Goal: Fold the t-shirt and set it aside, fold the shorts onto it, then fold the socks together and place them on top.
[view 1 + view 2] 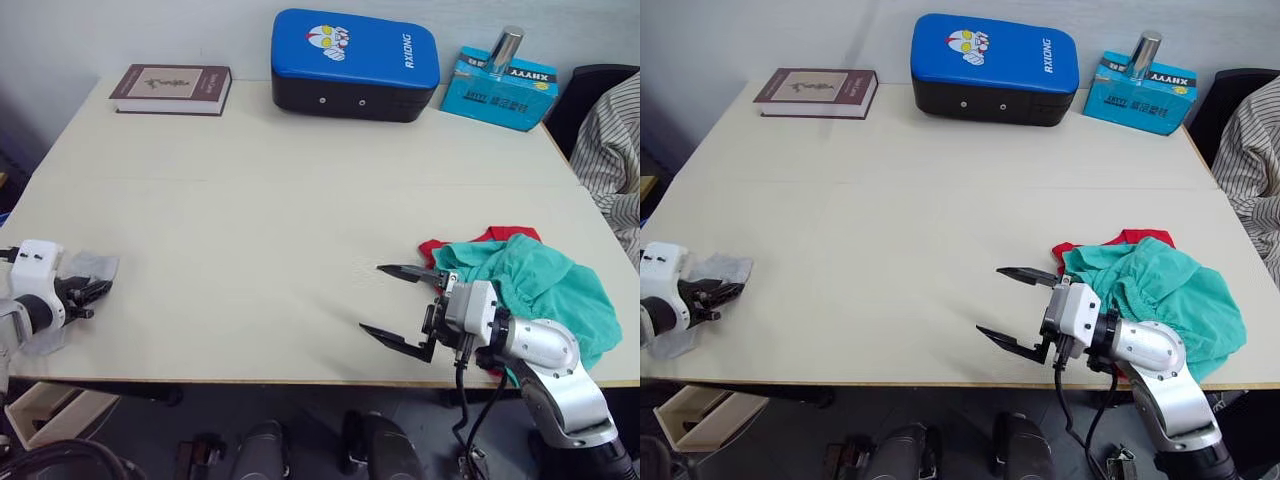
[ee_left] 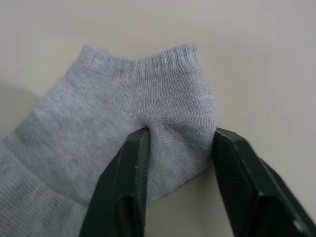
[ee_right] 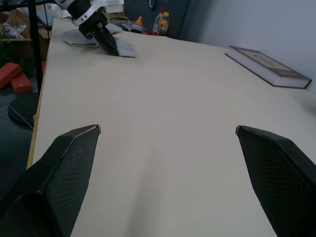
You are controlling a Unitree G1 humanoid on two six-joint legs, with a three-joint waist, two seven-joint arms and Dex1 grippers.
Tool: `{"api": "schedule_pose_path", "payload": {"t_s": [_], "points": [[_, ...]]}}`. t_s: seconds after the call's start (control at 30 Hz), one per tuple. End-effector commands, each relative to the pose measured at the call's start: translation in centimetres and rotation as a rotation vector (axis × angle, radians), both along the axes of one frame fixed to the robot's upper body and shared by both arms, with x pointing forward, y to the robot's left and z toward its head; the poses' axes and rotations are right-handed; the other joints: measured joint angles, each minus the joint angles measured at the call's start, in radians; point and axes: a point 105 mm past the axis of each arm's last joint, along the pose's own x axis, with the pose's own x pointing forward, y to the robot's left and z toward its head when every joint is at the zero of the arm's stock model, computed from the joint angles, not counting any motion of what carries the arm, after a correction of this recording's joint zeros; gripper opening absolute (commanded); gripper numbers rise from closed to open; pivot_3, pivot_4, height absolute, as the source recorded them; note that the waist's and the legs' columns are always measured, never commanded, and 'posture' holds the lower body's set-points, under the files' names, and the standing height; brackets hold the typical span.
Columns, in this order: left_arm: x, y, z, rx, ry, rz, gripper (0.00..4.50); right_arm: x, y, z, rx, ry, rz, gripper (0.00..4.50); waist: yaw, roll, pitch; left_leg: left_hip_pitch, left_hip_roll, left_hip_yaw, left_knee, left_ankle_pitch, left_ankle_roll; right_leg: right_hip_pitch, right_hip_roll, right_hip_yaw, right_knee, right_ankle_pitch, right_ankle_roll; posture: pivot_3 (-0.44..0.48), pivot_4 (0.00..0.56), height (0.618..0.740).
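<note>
One teal shorts (image 1: 540,285) heap covers one red t-shirt (image 1: 492,236) by the worktop's (image 1: 300,200) right front edge. The grey socks (image 2: 123,123) sit at its left front edge, between the left tool's closing fingers. The right tool (image 1: 392,308) gapes wide and empty over bare central worktop.

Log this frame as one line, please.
left gripper: closing on socks, table's left edge | right gripper: open, empty | shorts piled over t-shirt

Illumination is even, diffuse and bright, with no glare on the desk (image 1: 250,200). Shadows are soft and faint. The head views are slightly soft; the left wrist view is sharp.
</note>
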Motion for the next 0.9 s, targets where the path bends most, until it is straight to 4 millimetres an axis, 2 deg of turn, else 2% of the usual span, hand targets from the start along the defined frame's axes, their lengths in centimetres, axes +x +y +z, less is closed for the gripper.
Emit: {"api": "schedule_pose_path", "payload": {"t_s": [0.03, 0.1, 0.2, 0.3, 0.47, 0.6, 0.77, 0.87, 0.9], "points": [[0.3, -0.1, -1.1, -0.005, 0.032, -0.032, 0.61, -0.6, -0.1, 1.0, -0.004, -0.049, -0.013, 4.5, -0.002, 0.0, 0.0, 0.0, 0.0, 0.0, 0.0, 0.0, 0.0, 0.0, 0.0, 0.0, 0.001, 0.0, 0.0, 0.0, 0.15, 0.74], [0.7, -1.0, -1.1, -0.024, 0.019, -0.087, 0.01, -0.6, -0.3, 1.0, -0.007, -0.05, -0.023, 4.5, -0.003, 0.0, 0.0, 0.001, 0.0, 0.001, 0.0, 0.001, 0.0, 0.0, 0.0, 0.001, 0.002, 0.0, 0.0, 0.0, 0.15, 0.74], [0.9, -4.4, -0.4, -0.074, 0.009, -0.241, 0.01, -0.6, -0.7, 1.2, -0.015, -0.054, -0.045, 4.5, 0.002, 0.0, 0.0, 0.002, 0.0, 0.001, 0.0, 0.001, 0.0, 0.0, 0.0, 0.002, 0.003, 0.0, 0.0, 0.0, 0.15, 0.74], [0.6, -10.2, 0.1, -0.12, 0.024, -0.451, 0.01, -0.6, -1.2, 1.2, -0.032, -0.052, -0.068, 4.5, 0.012, 0.0, 0.0, 0.002, -0.001, 0.002, 0.0, 0.0, 0.001, 0.0, -0.001, 0.004, 0.003, 0.0, 0.0, 0.0, 0.15, 0.74], [-0.7, -21.0, -0.6, -0.175, 0.055, -0.76, 0.01, -0.9, -1.9, 0.9, -0.065, -0.038, -0.093, 4.5, 0.022, 0.0, 0.0, 0.002, -0.002, 0.003, 0.002, 0.0, 0.002, 0.0, 0.0, 0.007, 0.002, 0.0, 0.0, 0.0, 0.15, 0.74], [-1.7, -26.8, -1.1, -0.215, 0.065, -0.938, 0.01, -1.4, -2.5, 0.7, -0.089, -0.018, -0.116, 4.5, 0.02, -0.001, 0.0, 0.003, -0.001, 0.005, 0.001, 0.0, 0.002, 0.0, 0.002, 0.009, 0.002, 0.0, 0.0, 0.0, 0.15, 0.74], [-0.7, -31.4, -0.9, -0.221, 0.017, -1.061, 0.01, -1.9, -3.0, 0.3, -0.102, 0.007, -0.154, 4.5, 0.02, -0.001, 0.0, 0.007, 0.0, 0.009, 0.001, 0.0, 0.001, 0.0, 0.004, 0.012, 0.003, 0.0, 0.0, 0.0, 0.15, 0.74], [-0.9, -33.2, -0.8, -0.25, 0.02, -1.118, 0.01, -2.2, -3.0, -0.1, -0.114, 0.028, -0.161, 4.5, 0.018, -0.001, 0.0, 0.007, 0.0, 0.01, 0.001, 0.0, 0.002, 0.0, 0.005, 0.015, 0.003, 0.0, 0.0, 0.0, 0.15, 0.74], [-0.9, -33.6, -0.6, -0.255, 0.013, -1.135, 0.48, -2.4, -2.9, -0.4, -0.124, 0.04, -0.161, 4.5, 0.019, -0.001, 0.0, 0.007, 0.0, 0.011, 0.001, 0.0, 0.002, 0.0, 0.005, 0.016, 0.003, 0.0, 0.0, 0.0, 0.15, 0.74]]}}
